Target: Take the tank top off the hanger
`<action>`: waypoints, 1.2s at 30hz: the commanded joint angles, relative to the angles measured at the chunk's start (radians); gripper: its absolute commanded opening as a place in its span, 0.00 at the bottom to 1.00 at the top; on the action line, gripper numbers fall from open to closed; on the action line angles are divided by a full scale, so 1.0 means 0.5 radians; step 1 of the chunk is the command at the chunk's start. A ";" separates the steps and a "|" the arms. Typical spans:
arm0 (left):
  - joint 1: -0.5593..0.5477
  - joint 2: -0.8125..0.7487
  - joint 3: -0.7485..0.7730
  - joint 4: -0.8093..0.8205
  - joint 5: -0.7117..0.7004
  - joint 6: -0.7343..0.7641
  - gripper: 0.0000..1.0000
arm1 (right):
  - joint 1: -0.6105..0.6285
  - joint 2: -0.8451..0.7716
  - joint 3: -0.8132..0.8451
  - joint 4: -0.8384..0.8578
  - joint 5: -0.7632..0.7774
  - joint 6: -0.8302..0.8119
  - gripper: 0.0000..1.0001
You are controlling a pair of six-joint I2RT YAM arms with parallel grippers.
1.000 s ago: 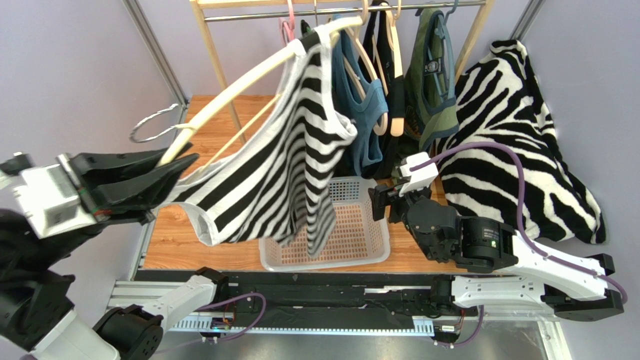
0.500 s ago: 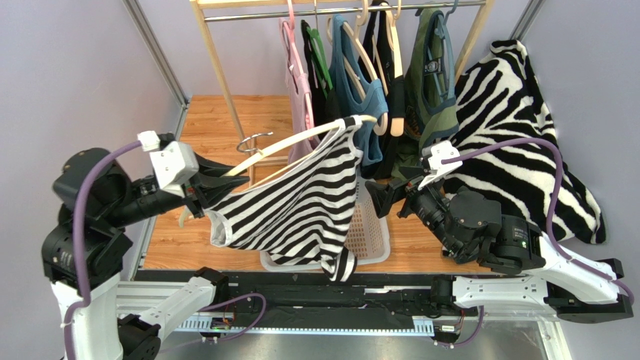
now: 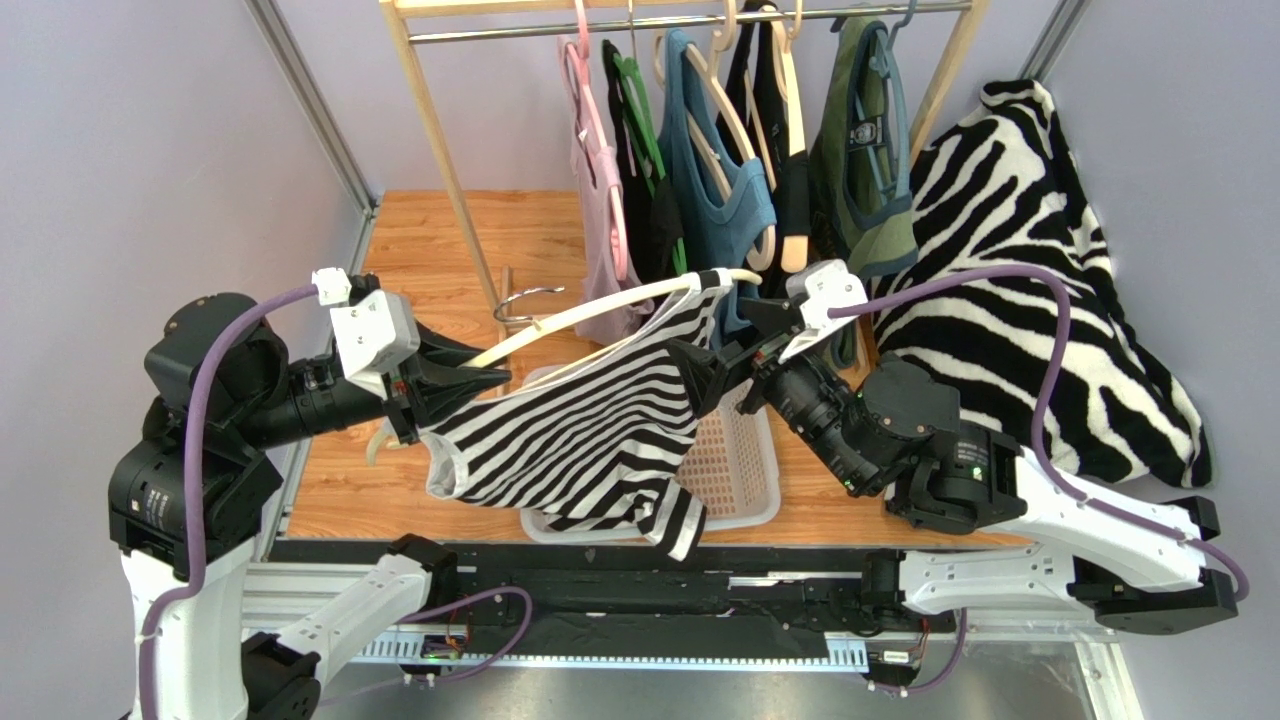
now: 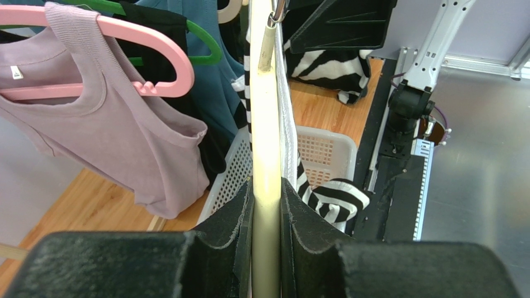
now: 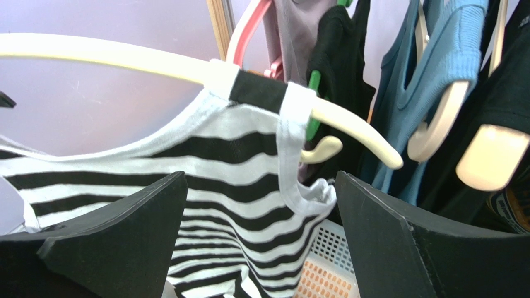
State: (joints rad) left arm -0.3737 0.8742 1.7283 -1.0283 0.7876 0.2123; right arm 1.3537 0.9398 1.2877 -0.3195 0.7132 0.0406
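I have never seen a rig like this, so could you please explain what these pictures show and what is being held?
These are two robot arms bolted at the table's near edge, each ending in a two-finger gripper. One picture looks down from above and behind; the other two come from cameras on the wrists. The left gripper is shut on a cream hanger carrying a striped tank top. The right gripper is open, facing the top's shoulder strap, gripping nothing. On the wooden table stands a white basket; behind it a rail holds more tops.
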 commanded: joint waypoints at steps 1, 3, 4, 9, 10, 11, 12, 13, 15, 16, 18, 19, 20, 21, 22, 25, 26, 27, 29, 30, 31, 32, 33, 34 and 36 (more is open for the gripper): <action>-0.007 -0.012 0.013 0.142 0.097 0.026 0.00 | -0.004 0.065 0.045 0.243 0.003 -0.066 0.93; -0.007 -0.015 0.013 0.142 0.109 0.020 0.00 | -0.023 0.096 0.051 0.262 -0.006 -0.060 0.90; -0.007 -0.021 0.007 0.139 0.115 0.020 0.00 | -0.029 0.099 0.054 0.277 -0.015 -0.057 0.88; -0.007 -0.039 -0.030 0.136 0.094 0.048 0.00 | -0.041 0.099 0.066 0.274 -0.030 -0.041 0.58; -0.007 -0.042 -0.042 0.133 0.076 0.054 0.00 | -0.044 0.093 0.066 0.262 -0.030 -0.026 0.47; -0.007 -0.043 -0.051 0.133 0.063 0.060 0.00 | -0.044 0.090 0.066 0.249 -0.027 -0.017 0.40; -0.007 -0.049 -0.057 0.136 0.048 0.072 0.00 | -0.044 0.078 0.066 0.237 -0.018 -0.005 0.33; -0.007 -0.055 -0.069 0.136 0.017 0.079 0.00 | -0.044 0.072 0.063 0.210 -0.015 0.020 0.23; -0.007 -0.061 -0.079 0.136 -0.004 0.091 0.00 | -0.044 0.056 0.054 0.182 0.009 0.041 0.15; -0.007 -0.067 -0.088 0.136 -0.016 0.097 0.00 | -0.044 0.044 0.051 0.164 0.022 0.054 0.07; -0.007 -0.073 -0.091 0.139 -0.020 0.103 0.00 | -0.041 0.023 0.020 0.160 0.049 0.060 0.01; -0.007 -0.073 -0.091 0.136 -0.029 0.103 0.00 | -0.041 0.001 0.011 0.160 0.058 0.063 0.00; -0.007 -0.076 -0.094 0.136 -0.032 0.103 0.00 | -0.044 -0.014 -0.001 0.160 0.071 0.069 0.00; -0.007 -0.079 -0.100 0.133 -0.047 0.109 0.00 | -0.047 -0.026 -0.004 0.154 0.074 0.072 0.00; -0.007 -0.085 -0.109 0.133 -0.056 0.112 0.00 | -0.047 -0.057 -0.010 0.151 0.083 0.075 0.00; -0.007 -0.119 -0.143 0.108 -0.087 0.170 0.00 | -0.078 -0.121 -0.004 0.111 0.215 0.078 0.00; -0.007 -0.137 -0.149 0.081 -0.087 0.180 0.00 | -0.145 -0.137 -0.004 0.096 0.239 0.103 0.00; -0.007 -0.150 -0.149 0.066 -0.078 0.189 0.00 | -0.191 -0.152 0.002 0.047 0.243 0.133 0.00; -0.004 -0.177 -0.146 0.023 -0.057 0.192 0.00 | -0.374 -0.171 0.029 -0.081 0.188 0.255 0.00; -0.004 -0.190 -0.128 0.004 -0.020 0.195 0.00 | -0.439 -0.171 0.038 -0.131 0.154 0.299 0.00; -0.004 -0.199 -0.116 -0.017 -0.001 0.201 0.00 | -0.510 -0.168 0.048 -0.180 0.120 0.348 0.00; -0.001 -0.208 -0.085 -0.057 0.014 0.204 0.00 | -0.644 -0.162 0.051 -0.253 0.023 0.412 0.00; 0.002 -0.211 -0.067 -0.072 0.041 0.204 0.00 | -0.700 -0.155 0.036 -0.284 -0.024 0.437 0.00; 0.005 -0.214 -0.048 -0.088 0.054 0.210 0.00 | -0.743 -0.146 0.026 -0.303 -0.055 0.455 0.00; 0.017 -0.227 0.001 -0.116 0.084 0.207 0.00 | -0.802 -0.125 -0.019 -0.346 -0.098 0.480 0.00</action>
State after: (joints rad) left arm -0.3725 0.7982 1.6566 -1.0462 0.7776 0.2867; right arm 1.0382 0.8810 1.2781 -0.4084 0.6258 0.2253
